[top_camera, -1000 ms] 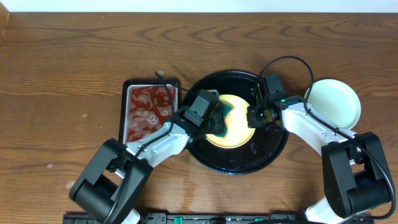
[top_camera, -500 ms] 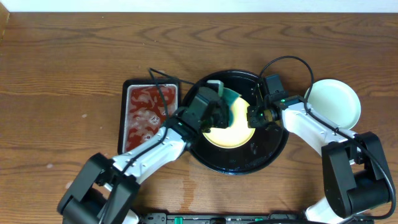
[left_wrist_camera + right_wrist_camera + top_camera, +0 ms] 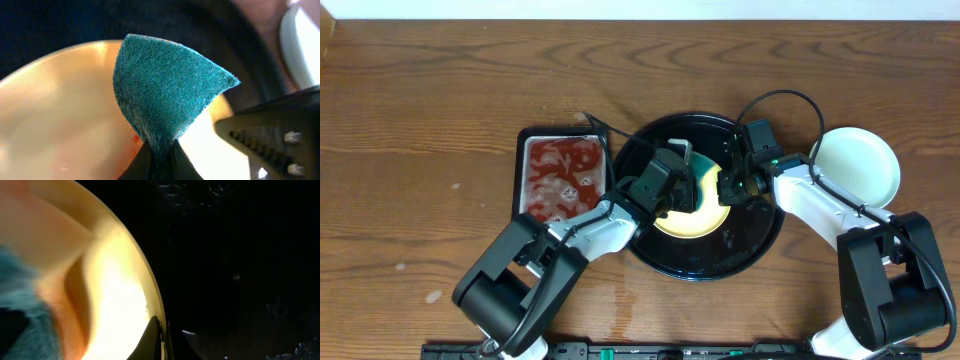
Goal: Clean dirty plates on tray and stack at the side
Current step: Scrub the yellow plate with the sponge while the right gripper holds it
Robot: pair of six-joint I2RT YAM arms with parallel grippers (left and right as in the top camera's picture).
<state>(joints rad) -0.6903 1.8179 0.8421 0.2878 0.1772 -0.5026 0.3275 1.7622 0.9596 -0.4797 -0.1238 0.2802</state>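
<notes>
- wooden worktop (image 3: pixel 420 120), dark brown with a strong grain, fills pretty much the whole overhead frame
- small rectangular dark tray (image 3: pixel 519 175), left of centre, sitting flat on the worktop
- reddish liquid (image 3: pixel 560 175) inside it, blotchy with paler patches, covers most of the bottom
- teal scrub pad (image 3: pixel 165 90), fuzzy, pinched at the bottom so it fans out into a cone; in the overhead it's right around the middle of the frame
- pale strip (image 3: pixel 640 8) along the top edge, past the worktop, can't tell what it is
</notes>
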